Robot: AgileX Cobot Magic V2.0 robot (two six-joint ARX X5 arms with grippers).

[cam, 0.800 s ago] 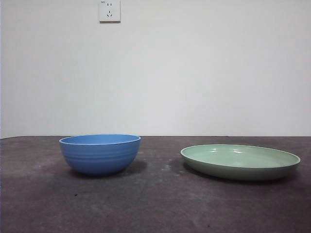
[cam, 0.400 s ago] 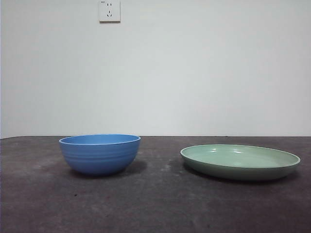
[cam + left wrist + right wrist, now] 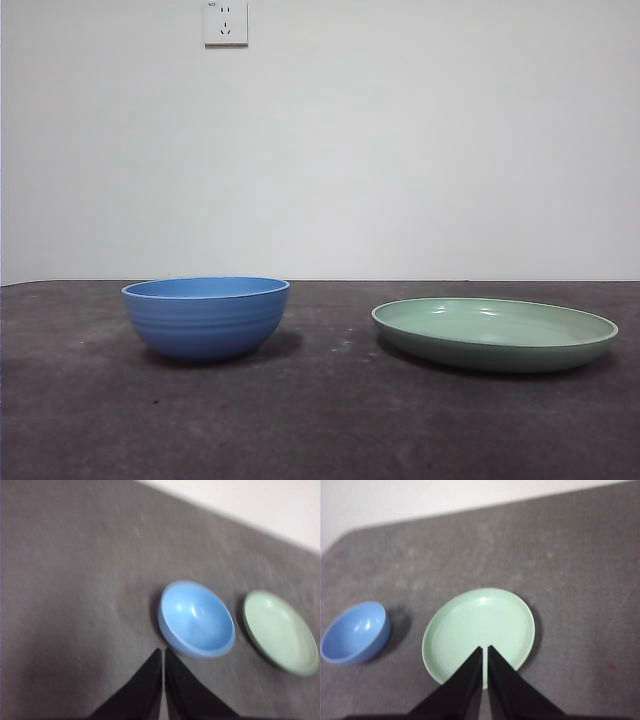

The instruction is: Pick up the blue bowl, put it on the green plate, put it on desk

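A: Layout on the dark grey-brown matte tabletop [image 3: 320, 420]?

B: Round medium-blue ridged bowl [image 3: 205, 317] sits upright, mouth up, toward the left side. Wide shallow sage-green round plate [image 3: 495, 334] lies flat toward the right side. The two are apart, with a bare strip of tabletop between them. Both are round, so no long axis to log.

A: Room at the edges?

B: Open surface in front of both, and more behind them up to the far edge at the white wall [image 3: 400, 150], which carries a socket [image 3: 225, 22].

A: Grippers?

B: Left gripper [image 3: 163, 652] is above the tabletop just short of the bowl's rim, jaws pressed together, holding nothing. Right gripper [image 3: 484, 650] hangs high, short of the plate on the near side, jaws likewise closed and empty. Neither shows in the front view.
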